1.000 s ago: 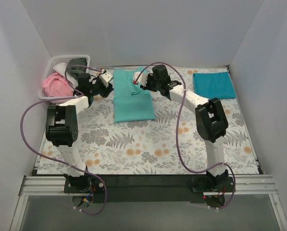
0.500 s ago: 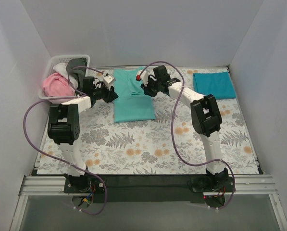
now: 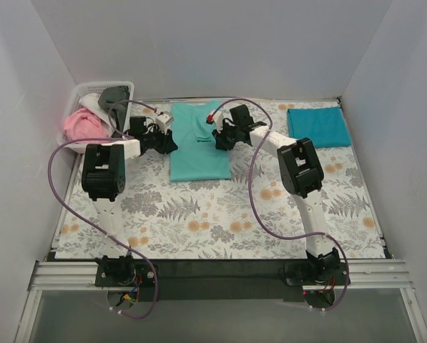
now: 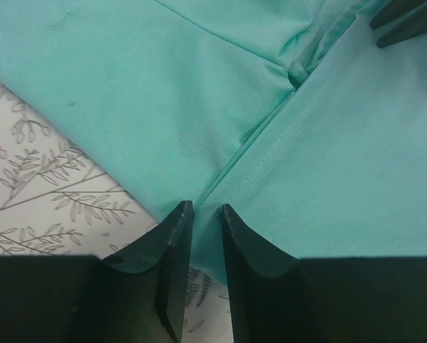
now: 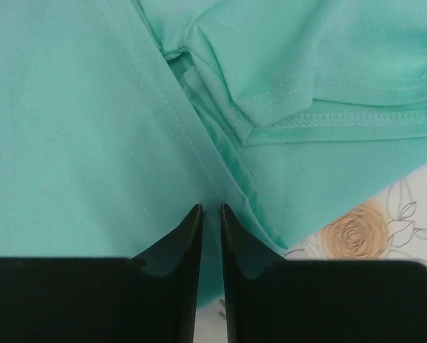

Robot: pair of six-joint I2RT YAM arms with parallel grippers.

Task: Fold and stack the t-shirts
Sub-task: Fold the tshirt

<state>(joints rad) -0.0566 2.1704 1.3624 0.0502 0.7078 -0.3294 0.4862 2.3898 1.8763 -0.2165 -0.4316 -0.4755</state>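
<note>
Fabric of the mint-turquoise t-shirt (image 3: 197, 153) lies spread flat at the middle of the far edge of the counter (image 3: 213, 275), on top of the floral-print cloth (image 3: 220, 214) that covers most of the surface. The shirt makes a long rectangle running from the far edge toward the middle, with its sleeves turned in over the body. The left gripper (image 3: 164, 141) sits at the shirt's left edge and the right gripper (image 3: 219, 138) at its right edge, both low on the far half of the garment and facing each other across it. In the left wrist view the jaws are clenched to a thin slit with the shirt's stitched side edge running into it, but they are still coming down over that edge, not yet pinching it, with bare fern print showing just to the left. In the right wrist view the jaws are drawn just as close over a seam beside the folded-in sleeve hem, not yet holding the cloth there, and an orange bloom of the print shows past the shirt's edge. A darker teal-blue t-shirt (image 3: 318, 126) lies folded into a neat rectangle at the far right corner, well apart from both arms. At the far left corner a white basket (image 3: 84, 86) holds a crumpled pink t-shirt (image 3: 81, 126), a white t-shirt (image 3: 91, 101) and a dark grey t-shirt (image 3: 114, 94).
</note>
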